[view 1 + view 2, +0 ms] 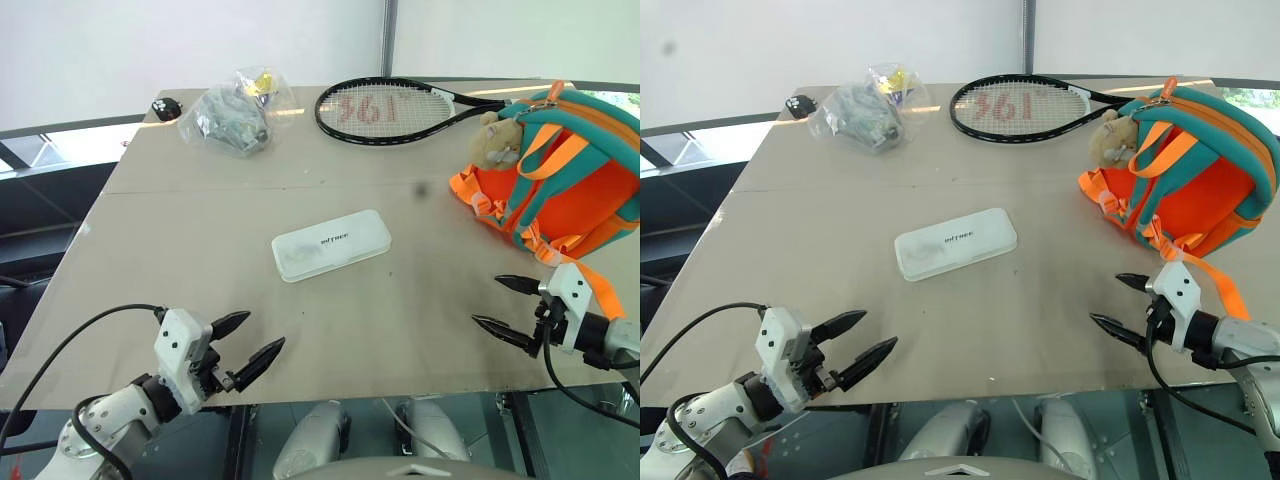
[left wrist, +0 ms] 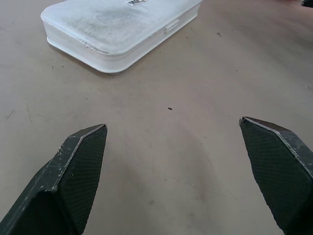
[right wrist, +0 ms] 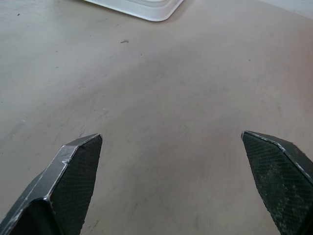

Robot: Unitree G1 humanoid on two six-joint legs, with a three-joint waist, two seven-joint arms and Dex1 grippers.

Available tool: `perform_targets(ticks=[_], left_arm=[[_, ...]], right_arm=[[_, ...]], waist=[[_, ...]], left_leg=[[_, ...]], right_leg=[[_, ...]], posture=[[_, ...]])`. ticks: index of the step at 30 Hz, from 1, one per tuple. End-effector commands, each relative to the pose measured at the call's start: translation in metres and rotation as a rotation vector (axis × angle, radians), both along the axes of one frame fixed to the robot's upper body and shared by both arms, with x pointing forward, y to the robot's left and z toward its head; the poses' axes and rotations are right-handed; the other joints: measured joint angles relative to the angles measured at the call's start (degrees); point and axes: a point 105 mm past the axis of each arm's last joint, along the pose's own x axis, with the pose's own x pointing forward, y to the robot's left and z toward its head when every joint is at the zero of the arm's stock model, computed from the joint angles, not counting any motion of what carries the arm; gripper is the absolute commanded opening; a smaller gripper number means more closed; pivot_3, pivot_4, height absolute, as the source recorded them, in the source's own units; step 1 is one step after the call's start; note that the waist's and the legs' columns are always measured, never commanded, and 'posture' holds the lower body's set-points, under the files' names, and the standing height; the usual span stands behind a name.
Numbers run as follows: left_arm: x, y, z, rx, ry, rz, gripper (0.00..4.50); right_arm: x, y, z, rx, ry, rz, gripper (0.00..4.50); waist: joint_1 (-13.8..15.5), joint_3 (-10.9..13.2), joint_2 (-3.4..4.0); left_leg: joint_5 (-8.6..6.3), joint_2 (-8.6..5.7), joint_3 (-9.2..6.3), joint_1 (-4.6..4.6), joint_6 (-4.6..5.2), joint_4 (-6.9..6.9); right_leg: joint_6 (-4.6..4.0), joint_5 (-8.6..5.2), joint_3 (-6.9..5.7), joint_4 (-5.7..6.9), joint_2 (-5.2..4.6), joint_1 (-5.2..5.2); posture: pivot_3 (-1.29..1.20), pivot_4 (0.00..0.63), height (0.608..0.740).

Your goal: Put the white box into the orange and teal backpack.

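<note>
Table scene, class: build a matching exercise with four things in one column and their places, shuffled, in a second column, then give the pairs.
Things:
1. white box
2. backpack
3. tennis racket
4. clear plastic bag

Places:
A. far left part of the table
B. right edge of the table, beyond the right gripper
C. middle of the table, lying flat
D. far side, between the bag and the backpack

Pairs: 1-C, 2-B, 3-D, 4-A

Tennis racket (image 1: 390, 108) strings: red "361". White box (image 1: 331, 244) lid: small dark lettering, illegible.
</note>
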Motion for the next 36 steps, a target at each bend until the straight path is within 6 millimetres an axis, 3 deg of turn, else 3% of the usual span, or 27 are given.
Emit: perform_targets(ticks=[1, 8, 14, 16, 18, 24, 31, 36], left_arm=[[0.007, 0.004, 0.011, 0.013, -0.052, 0.018, 4.43], [0.037, 0.011, 0.029, -0.038, -0.083, 0.184, 4.43], [0.047, 0.024, 0.030, -0.231, 0.120, 0.332, 4.43], [0.047, 0.024, 0.035, -0.371, 0.217, 0.305, 4.50], [0.048, 0.026, 0.036, -0.418, 0.285, 0.306, 4.50], [0.059, 0.027, 0.040, -0.521, 0.440, 0.301, 4.50], [0.081, 0.023, 0.036, -0.532, 0.539, 0.306, 4.50], [0.099, 0.022, 0.022, -0.512, 0.602, 0.307, 4.50]], right_arm=[[0.007, 0.013, 0.018, 0.028, -0.093, 0.007, 4.50], [0.029, 0.045, 0.036, 0.125, -0.156, -0.026, 4.50], [0.059, 0.057, 0.039, 0.121, -0.096, -0.053, 4.50], [0.075, 0.060, 0.039, 0.095, -0.108, -0.074, 3.46], [0.092, 0.065, 0.038, 0.056, -0.128, -0.094, 2.95], [0.131, 0.091, 0.033, -0.126, -0.193, -0.049, 0.06], [0.157, 0.114, 0.036, -0.224, -0.221, 0.044, 0.06], [0.155, 0.145, 0.023, -0.274, -0.169, 0.206, 0.06]], waist=[[-0.01, 0.00, -0.01], [-0.12, 0.00, -0.06], [-0.28, 0.01, -0.06], [-0.26, 0.01, -0.05], [-0.37, 0.00, -0.07], [-0.44, 0.02, -0.04], [-0.50, 0.01, -0.05], [-1.87, 0.01, -0.05]], left_leg=[[0.00, 0.00, 0.00, 0.00, 0.00, 0.00], [0.01, 0.01, 0.00, 0.04, -0.02, 0.01], [0.00, 0.01, -0.03, 0.02, 0.00, 0.01], [0.01, 0.03, -0.02, 0.04, -0.01, 0.02], [0.01, 0.03, -0.01, 0.04, -0.02, 0.02], [0.01, 0.01, 0.07, 0.00, -0.02, 0.09], [0.02, -0.04, 0.07, -0.07, -0.03, 0.10], [0.03, -0.04, 0.07, -0.07, -0.04, 0.11]], right_leg=[[0.00, 0.00, 0.00, 0.00, 0.00, 0.00], [0.00, 0.01, 0.00, 0.08, 0.01, 0.00], [0.00, 0.01, 0.01, 0.06, 0.05, -0.05], [0.00, 0.01, 0.00, 0.14, 0.06, -0.06], [-0.01, 0.01, 0.02, 0.15, 0.06, -0.09], [-0.01, 0.01, 0.09, 0.23, 0.06, -0.21], [-0.02, 0.01, 0.09, 0.22, 0.05, -0.29], [-0.02, 0.02, 0.10, 0.28, 0.06, -0.31]], posture=[[0.00, 0.150, 0.739], [0.00, 0.150, 0.739], [0.00, 0.150, 0.739], [0.00, 0.150, 0.739], [0.00, 0.150, 0.739], [0.00, 0.150, 0.739], [0.00, 0.150, 0.739], [0.00, 0.150, 0.739]])
